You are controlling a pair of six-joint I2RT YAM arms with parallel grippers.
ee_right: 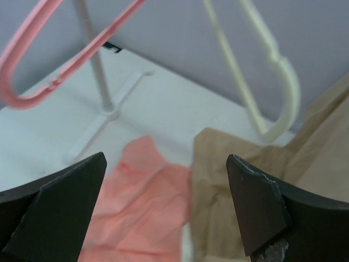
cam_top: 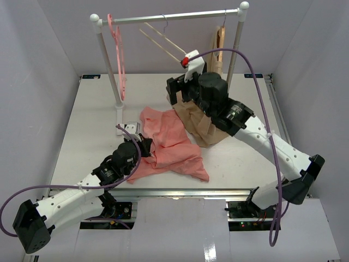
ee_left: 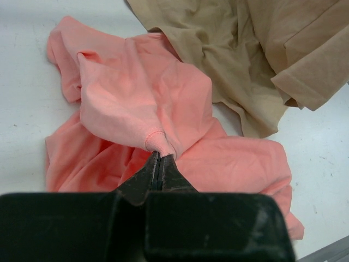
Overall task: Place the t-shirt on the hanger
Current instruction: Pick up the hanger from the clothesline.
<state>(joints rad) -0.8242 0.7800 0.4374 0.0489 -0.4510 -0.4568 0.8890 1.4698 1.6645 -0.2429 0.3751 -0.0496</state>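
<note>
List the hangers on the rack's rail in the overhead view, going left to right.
Pink plastic hanger → thin cream-white triangular hanger with a silver metal hook → brown wooden hanger.

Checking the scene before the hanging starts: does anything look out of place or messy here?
The t-shirt lies crumpled on the table, a tan garment bunched against its far edge. The left fingers are shut on one fold of it. The hanger looks slanted on the rail, not hanging straight.
</note>
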